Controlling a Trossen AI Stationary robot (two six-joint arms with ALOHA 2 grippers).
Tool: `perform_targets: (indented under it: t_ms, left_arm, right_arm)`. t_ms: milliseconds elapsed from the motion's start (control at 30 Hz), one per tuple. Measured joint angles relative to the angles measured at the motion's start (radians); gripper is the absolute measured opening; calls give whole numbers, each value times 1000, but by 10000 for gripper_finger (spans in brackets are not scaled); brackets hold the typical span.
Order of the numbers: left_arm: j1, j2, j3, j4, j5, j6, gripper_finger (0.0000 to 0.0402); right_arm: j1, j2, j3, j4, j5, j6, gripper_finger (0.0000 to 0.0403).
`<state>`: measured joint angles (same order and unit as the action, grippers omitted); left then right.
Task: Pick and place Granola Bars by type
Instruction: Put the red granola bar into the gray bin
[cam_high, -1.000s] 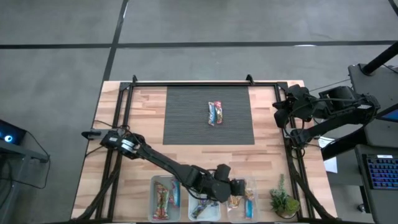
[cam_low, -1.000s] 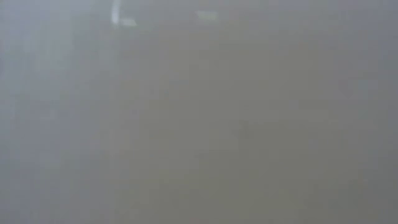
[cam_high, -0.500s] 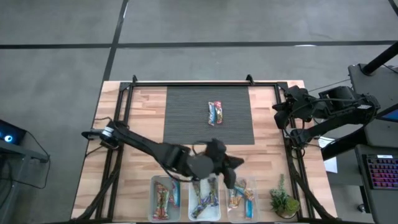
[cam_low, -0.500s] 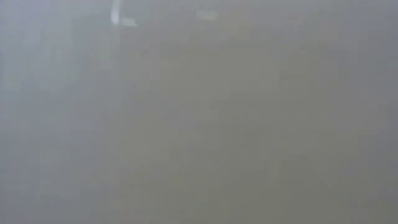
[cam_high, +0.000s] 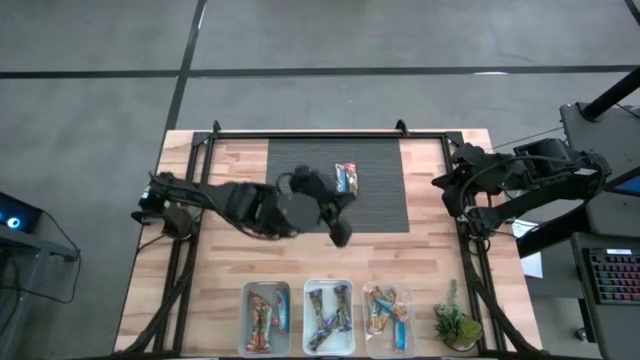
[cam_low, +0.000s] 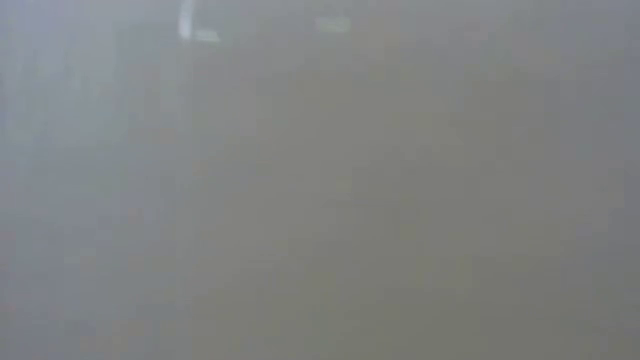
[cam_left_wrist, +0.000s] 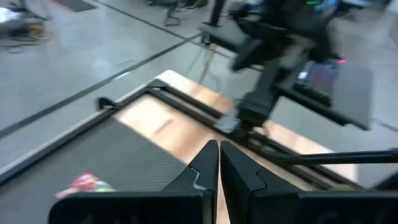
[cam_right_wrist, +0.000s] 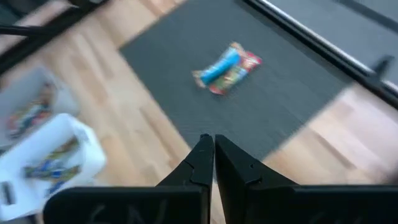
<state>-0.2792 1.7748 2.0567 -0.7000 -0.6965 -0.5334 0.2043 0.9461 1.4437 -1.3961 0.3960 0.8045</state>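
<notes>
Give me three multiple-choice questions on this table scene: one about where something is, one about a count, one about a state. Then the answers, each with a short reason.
1. Where do the loose granola bars lie?
A. on the dark mat
B. in the middle bin
C. beside the plant

2. How many clear bins stand along the table's near edge?
A. two
B. three
C. five

3. How is the left tool set?
A. wide open
B. shut on a bar
C. shut, holding nothing

Answers:
1. A, the high view shows them on the dark mat.
2. B, the left bin, middle bin and right bin sit side by side.
3. C, the left wrist view shows its fingers pressed together with nothing between them.
</notes>
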Motion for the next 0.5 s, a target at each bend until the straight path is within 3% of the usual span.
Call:
perform_targets:
  t_ms: [300, 500]
  left_arm:
    - [84, -28, 0, -64, 9, 73, 0]
    - [123, -28, 0, -89, 113, 180, 0]
  right_arm:
    - [0, 21, 1, 193, -38, -109, 8]
    - [-2, 64, 2, 271, -38, -108, 8]
